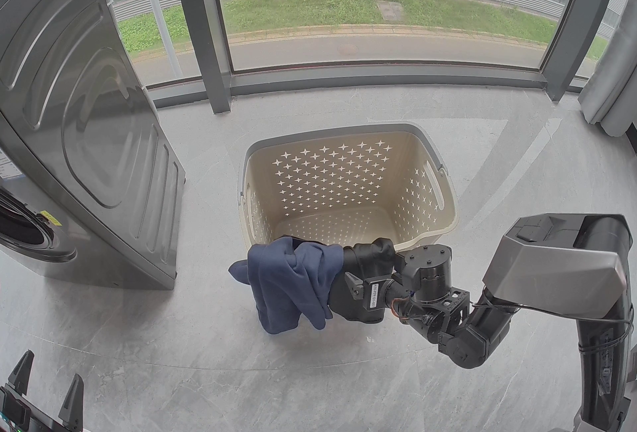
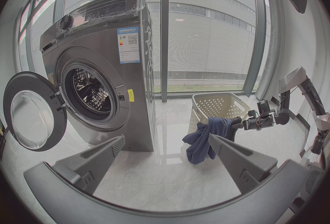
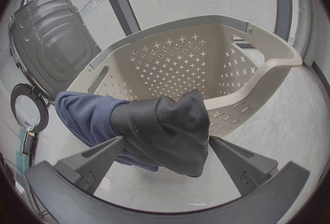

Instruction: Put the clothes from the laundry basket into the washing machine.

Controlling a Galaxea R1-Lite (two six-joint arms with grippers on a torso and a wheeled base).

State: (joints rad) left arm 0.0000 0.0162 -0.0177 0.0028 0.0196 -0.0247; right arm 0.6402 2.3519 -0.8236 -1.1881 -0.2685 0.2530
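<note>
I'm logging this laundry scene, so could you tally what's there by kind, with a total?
Garments: 2, a blue garment and a black garment
Laundry basket: 1
Washing machine: 1
Tools: 2, the left tool, open, and the right tool, also open
Total: 6

Left: dark grey two-finger left gripper (image 2: pixel 164 139), held low, jaws spread wide.
Right: dark grey two-finger right gripper (image 3: pixel 164 142), fingers (image 3: pixel 113 147) spread wide on both sides of bundled dark blue and black mesh clothes (image 1: pixel 292 287) draped over the basket's rim.
Arm: black jointed right arm (image 1: pixel 464 327), bent behind that gripper, wrist roughly level.
</note>
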